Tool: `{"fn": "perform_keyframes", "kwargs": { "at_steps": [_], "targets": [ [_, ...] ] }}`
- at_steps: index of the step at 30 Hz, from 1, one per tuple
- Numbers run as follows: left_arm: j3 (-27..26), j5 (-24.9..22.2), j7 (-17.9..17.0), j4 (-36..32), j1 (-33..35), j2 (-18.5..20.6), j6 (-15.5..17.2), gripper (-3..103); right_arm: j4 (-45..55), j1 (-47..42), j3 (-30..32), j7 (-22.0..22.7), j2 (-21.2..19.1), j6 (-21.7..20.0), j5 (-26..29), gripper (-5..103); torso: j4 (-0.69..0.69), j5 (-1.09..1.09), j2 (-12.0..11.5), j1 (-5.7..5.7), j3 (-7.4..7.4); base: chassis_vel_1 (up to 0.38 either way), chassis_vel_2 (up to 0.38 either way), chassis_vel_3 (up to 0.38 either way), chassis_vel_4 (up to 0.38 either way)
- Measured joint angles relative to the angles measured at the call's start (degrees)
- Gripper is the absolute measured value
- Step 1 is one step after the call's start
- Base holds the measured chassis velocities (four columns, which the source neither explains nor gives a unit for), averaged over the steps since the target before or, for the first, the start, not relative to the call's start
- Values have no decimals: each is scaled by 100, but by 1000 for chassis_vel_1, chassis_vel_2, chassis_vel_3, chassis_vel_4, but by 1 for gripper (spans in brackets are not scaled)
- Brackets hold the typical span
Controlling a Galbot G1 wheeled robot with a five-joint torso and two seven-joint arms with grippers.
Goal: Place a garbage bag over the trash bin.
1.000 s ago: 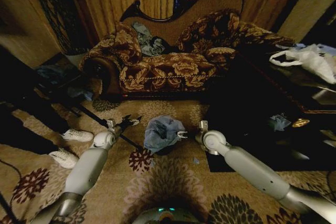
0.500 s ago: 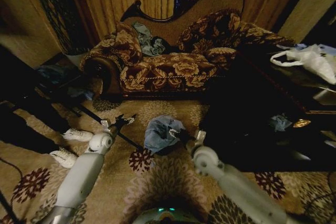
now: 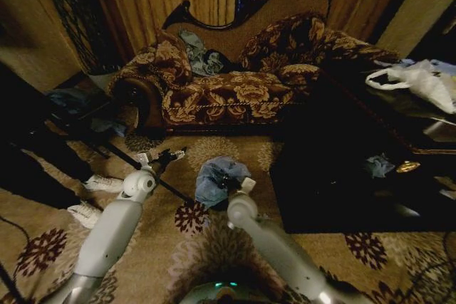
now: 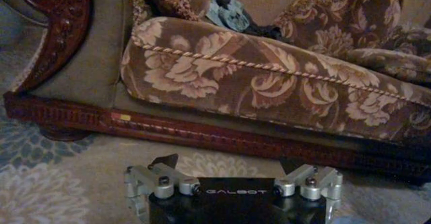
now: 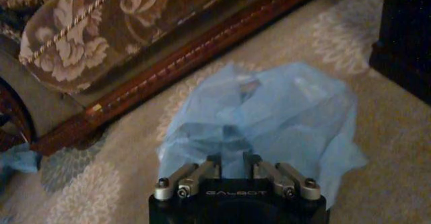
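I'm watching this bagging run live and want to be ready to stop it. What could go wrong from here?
The right gripper, closing on the thin pale blue-grey plastic garbage bag, may pinch only a small fold, so the film could tear or slip out if pulled. The bag lies bunched over the small black trash bin, hiding its rim, so it may never open fully around it. The light bin might also tip if tugged sideways. The left gripper hangs apart over the carpet and steadies nothing.
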Motion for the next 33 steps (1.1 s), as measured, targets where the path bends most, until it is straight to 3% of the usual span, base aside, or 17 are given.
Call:
{"fn": "perform_keyframes", "kwargs": {
  "at_steps": [4, 9, 13, 15, 17, 19, 20, 21, 22, 23, 24, 26, 27, 28, 30, 32, 33],
  "targets": [
    [65, -66, 20, 102, -91, 107, 15, 100, -530, 157, -20, -16, 325, 1, -301, 4, -1, 2, 0, 0, 0, 0, 0, 0, 0],
    [123, -300, -52, 143, -220, 175, 133, 100, -976, 301, 8, -163, 483, 13, -583, 1, -1, 1, 0, 0, 0, 0, 0, 0, 0],
    [378, -1042, -354, 132, -535, 390, 567, 100, -1093, 403, 13, -192, 460, 48, -627, 0, 0, 2, 0, 0, 0, 0, 0, 0, 0],
    [617, -1892, -677, 57, -893, 553, 1151, 100, -774, 347, 2, -124, 275, 48, -403, 0, -2, 2, 0, 0, 0, 0, 0, 0, 0],
    [653, -1948, -625, 46, -975, 584, 1284, 100, -637, 299, -1, -94, 210, 54, -332, 0, -2, 3, 0, 0, 0, 0, 0, 0, 0],
    [803, -1215, 32, 131, -1195, 681, 1335, 100, 20, 61, 1, -73, -117, 51, -106, 0, -5, 8, 0, 0, 0, 0, 0, 0, 0],
    [803, -1215, 32, 131, -1195, 681, 1335, 100, 20, 61, 1, -73, -117, 51, -106, 0, -5, 8, 0, 0, 0, 0, 0, 0, 0],
    [803, -819, 363, 176, -1198, 719, 1271, 100, 203, -11, 1, -135, -254, 31, -95, 0, -4, 3, 0, 0, 0, 0, 0, 0, 0],
    [761, -50, 1134, 262, -1136, 821, 889, 100, 507, -143, 8, -416, -584, -88, -174, 0, -3, 3, 0, 0, 0, 0, 0, 0, 0],
    [726, 306, 1666, 300, -1070, 902, 546, 100, 615, -193, 42, -622, -771, -186, -254, 0, -2, 3, 0, 0, 0, 0, 0, 0, 0],
    [726, 306, 1666, 300, -1070, 902, 546, 100, 615, -193, 42, -622, -771, -186, -254, 0, -2, 3, 0, 0, 0, 0, 0, 0, 0],
    [737, 1225, 2956, 531, -1014, 1048, -577, 100, 809, -254, 203, -1305, -1252, -465, -493, 4, 2, 4, 0, -1, 0, 0, 0, 0, 0],
    [800, 1439, 3277, 643, -1070, 1056, -876, 100, 849, -265, 246, -1426, -1351, -496, -535, 4, 3, 5, 0, -1, 0, 0, 0, 0, 0],
    [800, 1439, 3277, 643, -1070, 1056, -876, 100, 849, -265, 246, -1426, -1351, -496, -535, 4, 3, 5, 0, -1, 0, 0, 0, 0, 0],
    [1303, 2277, 4420, 1091, -1511, 1046, -1953, 100, 925, -275, 362, -1671, -1628, -454, -842, 15, -1, 1, 0, -1, 0, 0, 0, 0, 0],
    [1513, 2458, 4680, 1193, -1665, 1048, -2205, 100, 925, -275, 395, -1721, -1680, -410, -923, 20, -2, 3, 0, 0, 0, 0, 0, 0, 0],
    [1946, 2814, 4999, 1424, -1990, 1027, -2611, 100, 933, -289, 497, -1798, -1739, -323, -1075, 26, -3, 5, 0, 0, 0, 0, 0, 0, 0]
  ]
}}
